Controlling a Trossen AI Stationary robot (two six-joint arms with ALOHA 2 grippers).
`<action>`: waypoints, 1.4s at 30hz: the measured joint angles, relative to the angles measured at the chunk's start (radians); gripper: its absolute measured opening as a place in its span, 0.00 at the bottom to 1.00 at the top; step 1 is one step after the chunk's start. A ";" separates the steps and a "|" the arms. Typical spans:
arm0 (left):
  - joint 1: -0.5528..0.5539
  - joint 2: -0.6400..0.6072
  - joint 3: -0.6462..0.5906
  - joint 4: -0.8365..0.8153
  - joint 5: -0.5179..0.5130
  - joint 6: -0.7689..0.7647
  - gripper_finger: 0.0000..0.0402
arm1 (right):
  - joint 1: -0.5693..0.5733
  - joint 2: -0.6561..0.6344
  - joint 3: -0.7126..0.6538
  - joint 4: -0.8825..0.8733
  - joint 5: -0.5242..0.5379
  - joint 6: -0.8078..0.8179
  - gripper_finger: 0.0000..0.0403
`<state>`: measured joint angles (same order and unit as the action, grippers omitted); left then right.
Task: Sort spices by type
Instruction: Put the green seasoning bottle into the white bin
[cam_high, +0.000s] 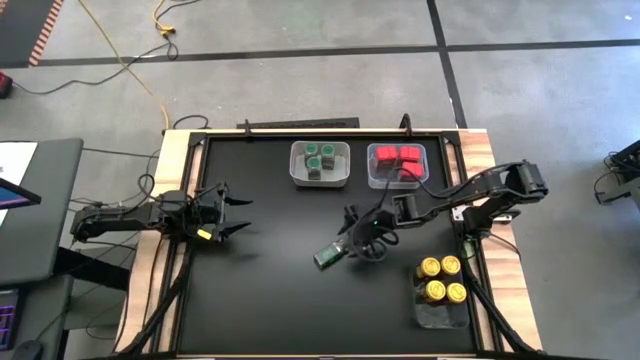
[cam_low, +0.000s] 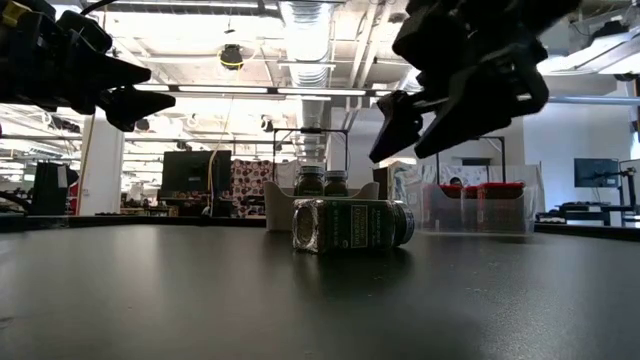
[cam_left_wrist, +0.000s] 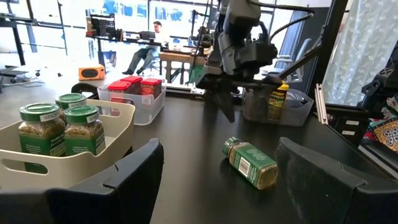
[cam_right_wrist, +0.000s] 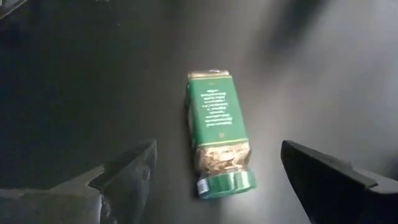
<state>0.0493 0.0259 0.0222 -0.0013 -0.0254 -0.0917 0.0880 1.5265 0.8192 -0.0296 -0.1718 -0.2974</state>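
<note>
While a green-lidded jar (cam_high: 328, 255) is lying on its side on the black tabletop (cam_high: 260, 300), I am holding my right end effector (cam_high: 362, 243) just above and beside it, fingers spread wide and gripping nothing. Through my right wrist camera the jar (cam_right_wrist: 216, 142) is sitting between my two fingers (cam_right_wrist: 127, 171), its label facing up and its lid pointing toward the camera. From table height the jar (cam_low: 352, 226) is resting flat, and my right end effector (cam_low: 420, 125) is hanging clear over it without touching.

My left end effector (cam_high: 236, 215) is waiting over the left part of the tabletop, well apart from the jar, also parted and empty.

At the far edge, an off-white bin (cam_high: 319, 180) is carrying the other green-lidded jars (cam_high: 320, 157), standing upright, and the bin beside it (cam_high: 396, 182) is carrying the red boxy containers (cam_high: 397, 160). Near the right edge, a third bin (cam_high: 440, 315) is keeping four yellow-lidded jars (cam_high: 442, 279) upright.
</note>
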 joint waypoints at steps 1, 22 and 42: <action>0.000 0.000 0.000 0.000 0.000 0.000 0.74 | -0.004 0.000 -0.011 0.027 -0.010 -0.026 0.92; 0.000 0.000 0.000 0.000 0.000 0.000 0.74 | -0.070 0.214 -0.039 0.166 -0.088 -0.131 0.79; 0.000 0.000 0.000 0.000 0.000 0.000 0.74 | -0.075 0.108 0.083 -0.252 -0.057 -0.017 0.57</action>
<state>0.0491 0.0260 0.0220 -0.0016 -0.0254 -0.0916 0.0132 1.6343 0.9018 -0.2817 -0.2286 -0.3145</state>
